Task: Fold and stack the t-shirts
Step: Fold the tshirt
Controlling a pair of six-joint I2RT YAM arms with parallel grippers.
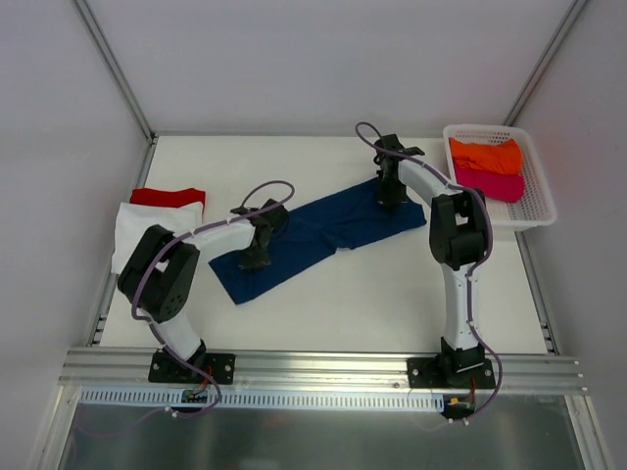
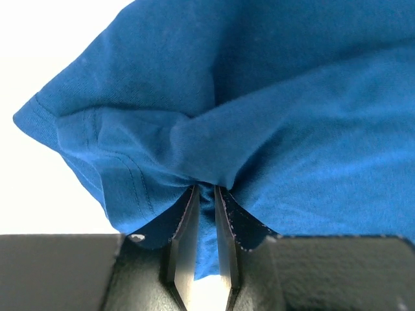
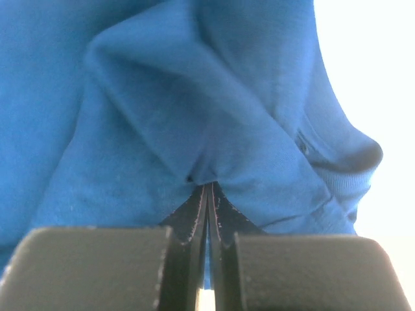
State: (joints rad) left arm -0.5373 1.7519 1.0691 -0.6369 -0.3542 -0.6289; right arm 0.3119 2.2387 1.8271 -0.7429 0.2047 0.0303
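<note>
The left pincer (image 1: 257,257) is pinching a hemmed edge of the navy blue t-shirt (image 1: 313,235), which is lying mid-worktop (image 1: 372,313), stretching from eight to two o'clock. The right pincer (image 1: 390,191) is clamping cloth near its collar. Spreading seems to be in hand; next, both probably need lifting together, keeping tension.

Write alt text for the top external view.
A navy blue cloth t-shirt stretches diagonally across the table, left gripper on its near end, right gripper on its far end. A white tee and a red tee lie at left; a white plastic mesh basket at right holds an orange tee and a magenta tee.
</note>
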